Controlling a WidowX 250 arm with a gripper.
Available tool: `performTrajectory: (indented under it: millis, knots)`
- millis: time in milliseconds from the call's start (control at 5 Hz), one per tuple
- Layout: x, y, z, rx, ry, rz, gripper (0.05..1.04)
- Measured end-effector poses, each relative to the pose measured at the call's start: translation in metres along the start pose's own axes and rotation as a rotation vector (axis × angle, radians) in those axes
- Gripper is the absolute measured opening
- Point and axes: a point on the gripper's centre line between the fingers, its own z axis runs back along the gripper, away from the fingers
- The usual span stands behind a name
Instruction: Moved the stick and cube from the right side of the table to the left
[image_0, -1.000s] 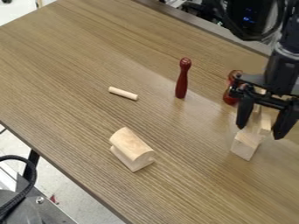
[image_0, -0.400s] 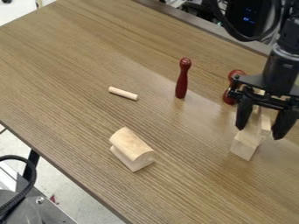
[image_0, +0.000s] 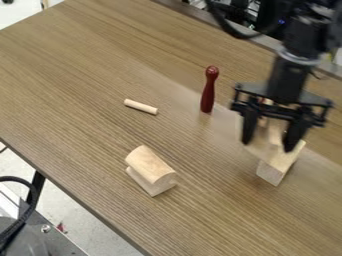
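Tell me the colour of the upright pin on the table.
The upright pin is dark red, seen best in the camera view.

On the wood-grain tabletop (image_0: 80, 65), the black gripper (image_0: 268, 146) hangs toward 3 o'clock, fingers apart, with blurred pale wood showing between them. A pale wooden block (image_0: 272, 173) lies just below, toward 4 o'clock. A dark red peg (image_0: 208, 90) is at 1 o'clock, a short rod (image_0: 141, 107) between 10 and 11, and a round-topped block (image_0: 151, 167) near 7.
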Motion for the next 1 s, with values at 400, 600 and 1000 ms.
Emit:
performTrajectory:
  millis: [400,600,1000]
  knots:
    - [0.008,0.05,-0.002,-0.034,0.023,0.175,0.722]
    - [0.014,0.067,-0.007,-0.045,0.037,0.229,0.722]
    - [0.026,0.088,-0.022,-0.052,0.047,0.285,0.722]
